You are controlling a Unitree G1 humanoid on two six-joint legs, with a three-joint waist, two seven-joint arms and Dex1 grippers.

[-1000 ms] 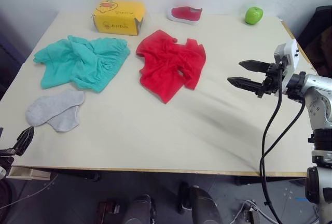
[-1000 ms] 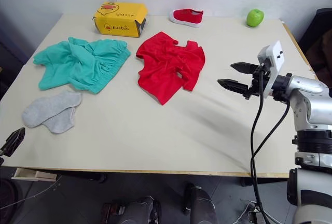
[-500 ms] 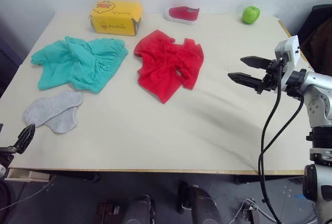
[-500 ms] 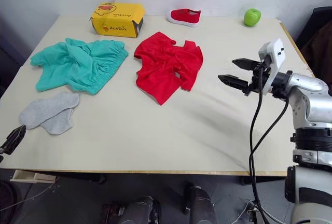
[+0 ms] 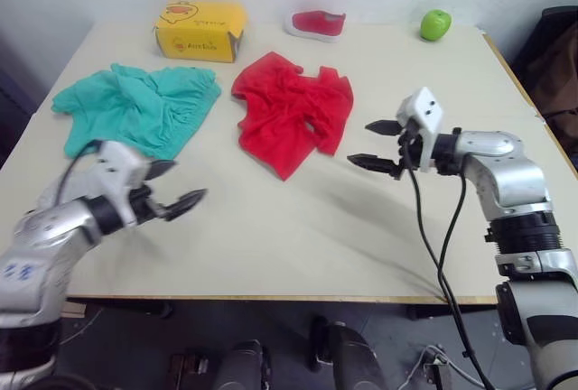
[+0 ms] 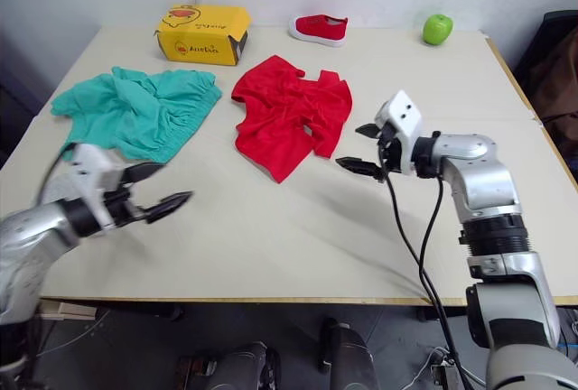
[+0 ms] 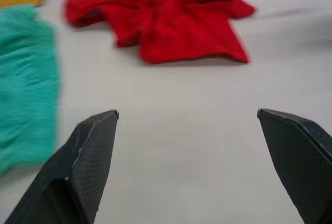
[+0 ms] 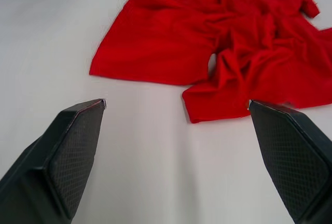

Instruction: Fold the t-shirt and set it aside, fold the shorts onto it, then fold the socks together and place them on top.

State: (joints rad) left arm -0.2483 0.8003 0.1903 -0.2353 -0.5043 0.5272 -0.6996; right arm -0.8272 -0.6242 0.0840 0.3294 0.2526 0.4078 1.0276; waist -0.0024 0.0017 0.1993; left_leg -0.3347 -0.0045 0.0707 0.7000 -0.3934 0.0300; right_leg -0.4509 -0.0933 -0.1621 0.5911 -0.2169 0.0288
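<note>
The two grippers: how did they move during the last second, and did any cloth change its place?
The left gripper came up from the table's near left edge and in over the table, open, beside the shorts. The right gripper moved in from the right towards the t-shirt, open, empty. Neither took hold of anything. The t-shirt, the shorts, the yellow box, the shoe and the apple lie as before.

Bright red t-shirt; teal-green shorts; yellow box with orange print; red-and-white shoe; green apple; pale beige table; black gripper fingers.
</note>
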